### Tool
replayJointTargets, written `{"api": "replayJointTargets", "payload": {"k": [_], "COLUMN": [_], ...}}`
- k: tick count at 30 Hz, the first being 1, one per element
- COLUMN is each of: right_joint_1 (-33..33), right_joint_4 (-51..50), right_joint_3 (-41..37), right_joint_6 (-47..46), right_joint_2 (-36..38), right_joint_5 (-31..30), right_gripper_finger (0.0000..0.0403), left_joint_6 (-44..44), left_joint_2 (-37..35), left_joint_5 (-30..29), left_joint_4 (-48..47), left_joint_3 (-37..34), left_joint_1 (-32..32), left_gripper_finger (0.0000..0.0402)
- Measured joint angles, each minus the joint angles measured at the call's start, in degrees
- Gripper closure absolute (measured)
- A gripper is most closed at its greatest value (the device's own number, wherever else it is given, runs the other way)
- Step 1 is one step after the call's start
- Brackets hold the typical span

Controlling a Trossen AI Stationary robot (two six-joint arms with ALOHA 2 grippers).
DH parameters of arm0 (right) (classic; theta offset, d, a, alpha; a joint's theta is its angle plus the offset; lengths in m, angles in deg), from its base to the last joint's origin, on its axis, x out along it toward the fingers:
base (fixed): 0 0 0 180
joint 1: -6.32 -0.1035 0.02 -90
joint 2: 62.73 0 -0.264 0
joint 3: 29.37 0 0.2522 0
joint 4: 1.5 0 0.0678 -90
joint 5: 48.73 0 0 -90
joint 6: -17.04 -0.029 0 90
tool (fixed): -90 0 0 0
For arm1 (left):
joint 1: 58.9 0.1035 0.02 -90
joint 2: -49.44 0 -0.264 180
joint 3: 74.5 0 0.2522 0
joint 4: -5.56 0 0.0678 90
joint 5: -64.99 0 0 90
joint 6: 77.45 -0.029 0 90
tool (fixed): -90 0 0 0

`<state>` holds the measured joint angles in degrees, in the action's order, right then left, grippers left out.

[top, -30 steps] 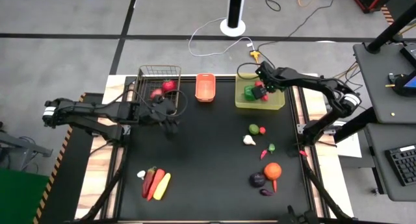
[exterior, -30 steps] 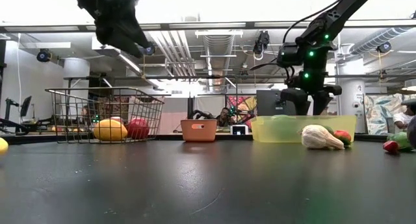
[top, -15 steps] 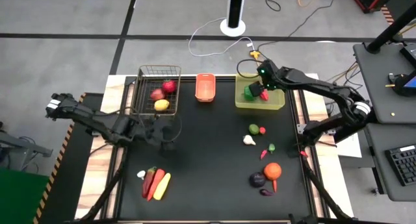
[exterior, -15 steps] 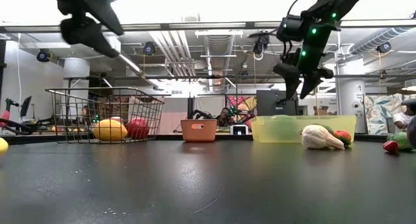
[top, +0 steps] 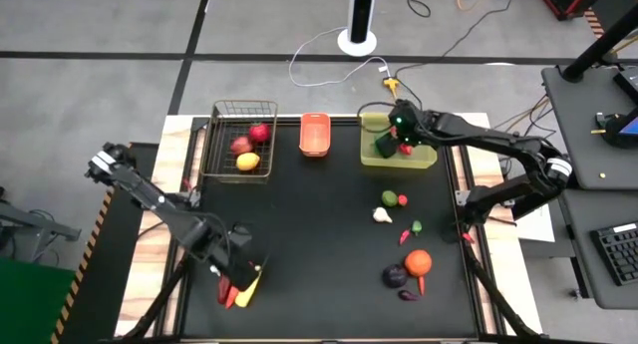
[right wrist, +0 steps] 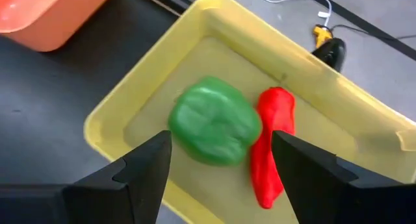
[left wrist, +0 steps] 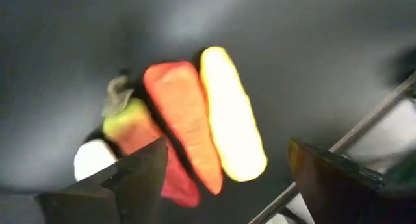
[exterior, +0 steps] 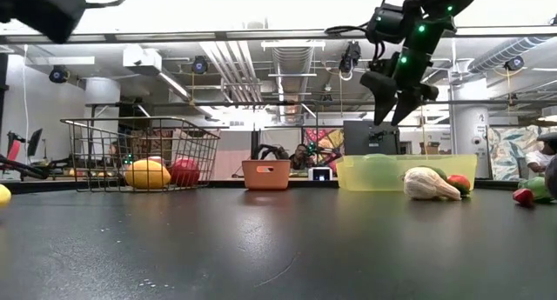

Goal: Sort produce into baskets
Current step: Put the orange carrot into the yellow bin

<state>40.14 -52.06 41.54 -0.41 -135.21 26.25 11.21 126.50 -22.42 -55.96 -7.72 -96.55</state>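
Your left gripper (top: 242, 275) has swung from the wire basket (top: 242, 113) to the lower-left carrot (left wrist: 185, 123) and corn (left wrist: 231, 112), jaws released; the right gripper (top: 392, 145), jaws released, hovers over the yellow bin (right wrist: 117, 117) holding pepper (right wrist: 213, 128) and chilli (right wrist: 272, 145): next pick is starting

A white pedestal fan (top: 360, 20), probably, stands beyond the black table (top: 319, 234).

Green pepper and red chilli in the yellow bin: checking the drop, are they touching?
Touching: right wrist view shows the green pepper pressed against the red chilli, no gap between.
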Motion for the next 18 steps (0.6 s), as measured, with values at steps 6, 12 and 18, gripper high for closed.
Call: {"api": "replayJointTargets", "payload": {"k": [6,12,18], "right_joint_1": [-2.5,-4.1,-4.5], "right_joint_4": [1.3,1.2,1.2], "right_joint_3": [0.0,0.0,0.0], "right_joint_6": [-0.3,-1.2,-2.1], "right_joint_2": [0.0,0.0,0.0], "right_joint_5": [0.0,0.0,0.0], "right_gripper_finger": [0.0143,0.0147,0.0141], "left_joint_6": [3.9,3.3,3.2], "left_joint_2": [5.7,9.6,10.0], "left_joint_5": [-1.8,-1.8,-2.8], "left_joint_4": [-3.4,-3.3,-3.4], "left_joint_3": [2.1,2.6,2.6], "left_joint_1": [-1.9,-1.9,-1.9], "left_gripper_finger": [0.0130,0.0148,0.0152]}}
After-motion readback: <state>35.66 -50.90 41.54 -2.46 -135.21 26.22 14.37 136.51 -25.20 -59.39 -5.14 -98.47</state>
